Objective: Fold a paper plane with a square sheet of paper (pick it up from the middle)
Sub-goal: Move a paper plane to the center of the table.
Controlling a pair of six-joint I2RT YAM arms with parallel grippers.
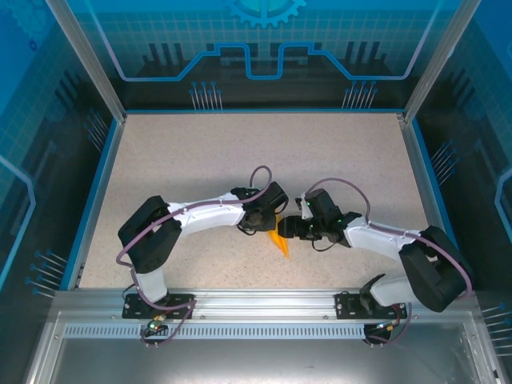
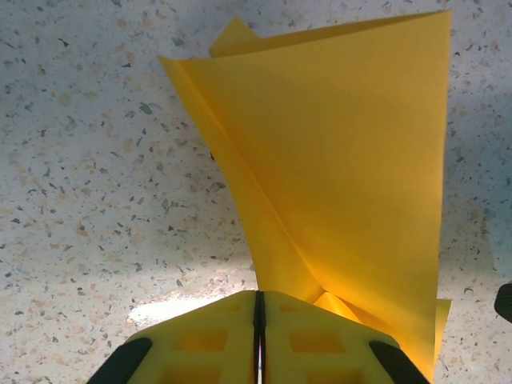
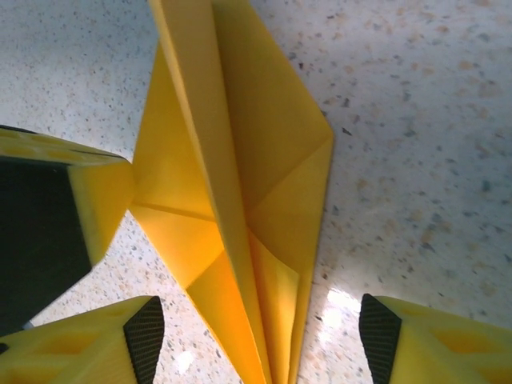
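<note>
left jaws: pinching paper plane (image 2: 344, 160) | right jaws: apart, astride it

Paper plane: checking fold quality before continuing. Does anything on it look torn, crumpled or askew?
Nothing stands out: the paper plane has sharp creases, no tears. The left gripper pinches one side; the right gripper straddles it, open.

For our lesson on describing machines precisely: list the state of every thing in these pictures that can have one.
paper plane: folded to a pointed dart with a centre crease.
left pincer: shut at the plane's edge; grip unclear.
right pincer: open, astride the plane.
</note>
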